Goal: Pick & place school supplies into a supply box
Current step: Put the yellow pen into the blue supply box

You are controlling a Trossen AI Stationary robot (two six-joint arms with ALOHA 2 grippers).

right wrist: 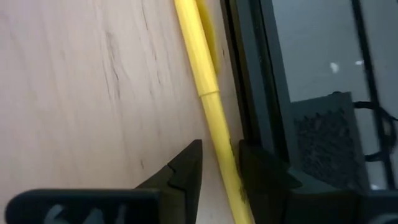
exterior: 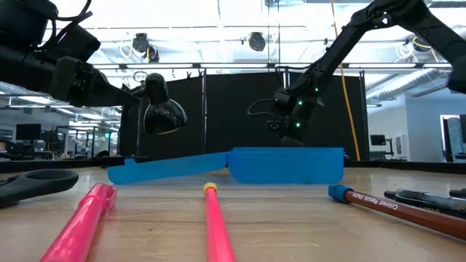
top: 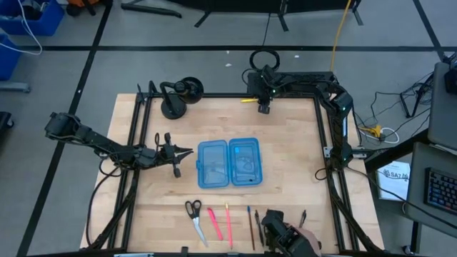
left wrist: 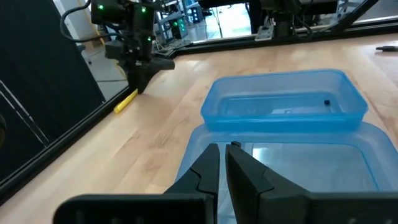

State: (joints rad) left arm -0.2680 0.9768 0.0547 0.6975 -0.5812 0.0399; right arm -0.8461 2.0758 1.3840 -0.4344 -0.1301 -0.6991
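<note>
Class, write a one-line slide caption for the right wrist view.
Right gripper straddles a yellow pencil lying by the table's dark edge rail.

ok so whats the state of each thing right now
pencil case: open, both halves flat on the table
yellow pencil: lying at the far table edge, between the right gripper's fingers, not lifted
right gripper: down at the pencil, fingers either side
left gripper: shut, empty, just left of the case
scissors: lying closed at the near edge
pink markers: lying untouched
</note>
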